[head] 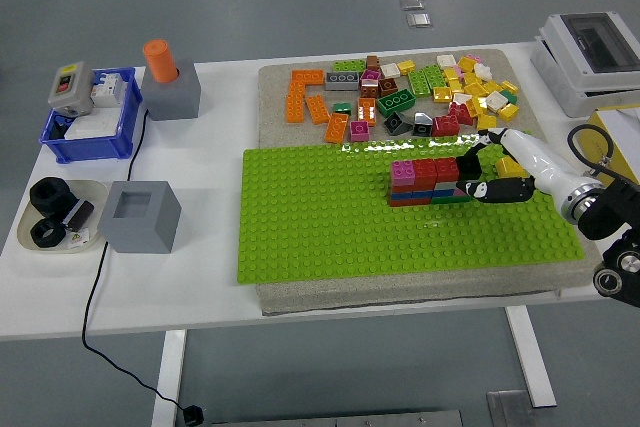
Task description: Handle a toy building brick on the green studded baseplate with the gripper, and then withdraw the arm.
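Observation:
On the green studded baseplate (320,217) stands a low wall of bricks (425,182): pink, red and red on top, with red, blue and green layers under them. A black brick (467,164) tops its right end. My right hand (482,171), white with black fingers, reaches in from the right edge. One finger (480,151) curls over the back of the black brick. Another finger (492,189) lies along its front, so the hand pinches the brick's right end. A bit of yellow shows just behind the palm. The left arm is out of view.
Several loose bricks (420,87) lie on the mat behind the baseplate. A white electrical box (595,47) stands at the far right. On the left are a grey block with an orange cylinder (168,82), a blue bin (90,117), a hollow grey box (140,215) and a dish of black parts (55,212).

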